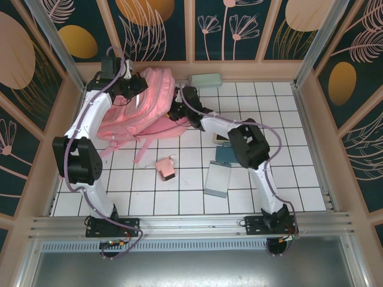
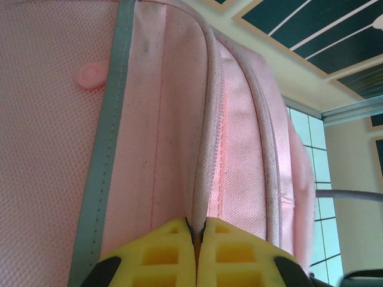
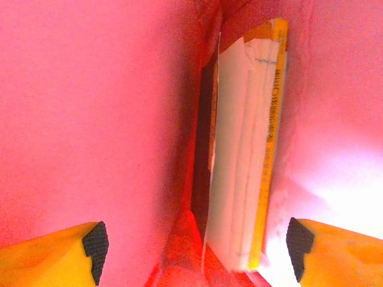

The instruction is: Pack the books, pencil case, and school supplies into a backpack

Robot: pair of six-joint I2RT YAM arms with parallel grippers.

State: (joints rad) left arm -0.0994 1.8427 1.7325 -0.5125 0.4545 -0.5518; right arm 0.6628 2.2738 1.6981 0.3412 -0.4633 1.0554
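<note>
Top view: pink box [image 1: 166,169], grey-blue box [image 1: 218,178] and teal pad [image 1: 223,155] lie unpacked on the counter [image 1: 299,179], nearer the robot than the right gripper [image 1: 179,107].
Left wrist: left gripper [image 2: 195,236] pinched shut on the backpack [image 2: 161,119] rim.
Right wrist: right gripper wide open, empty; yellow book [image 3: 272,119] just ahead, inside the backpack.

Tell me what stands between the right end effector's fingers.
In the right wrist view, the books stand edge-on inside the backpack, in the gap of the open right end effector.

Top view evenly lit — right wrist view pink-tinted, partly overexposed.
</note>
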